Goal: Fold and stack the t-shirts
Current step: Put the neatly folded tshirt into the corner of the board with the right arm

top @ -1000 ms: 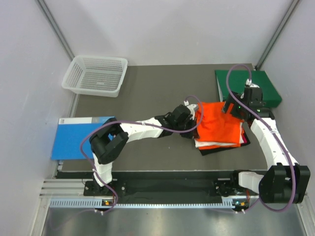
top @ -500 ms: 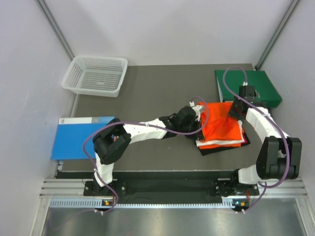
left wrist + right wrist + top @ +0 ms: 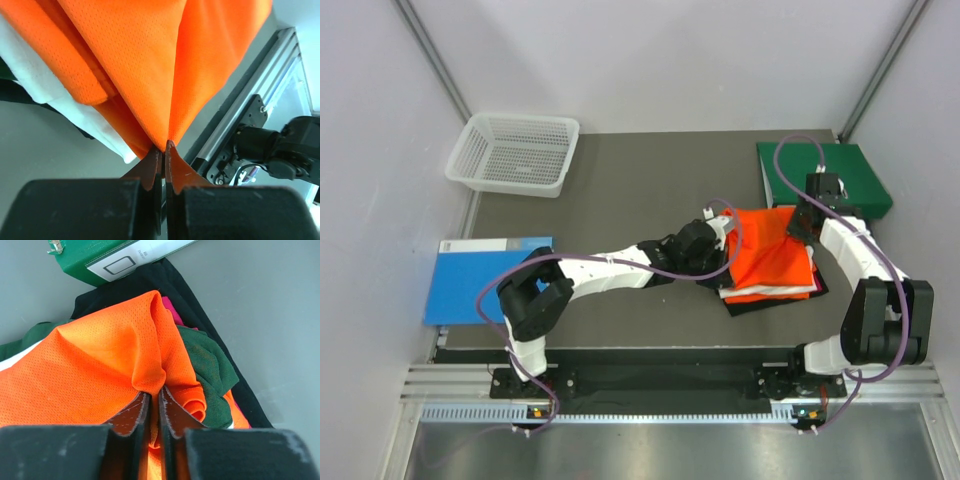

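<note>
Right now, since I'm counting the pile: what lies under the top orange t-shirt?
Under the orange t-shirt, edges of a white t-shirt and a black t-shirt show, plus dark green cloth and pink cloth. How many more layers lie between is covered.

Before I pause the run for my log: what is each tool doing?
Left tool: shut on the orange t-shirt.
Right tool: shut on that orange t-shirt too.

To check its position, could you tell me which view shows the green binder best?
The top external view: the green binder shows nearly whole at the table's far right, the right arm covering part of it. The right wrist view catches only its labelled corner; the left wrist view shows none of it.
</note>
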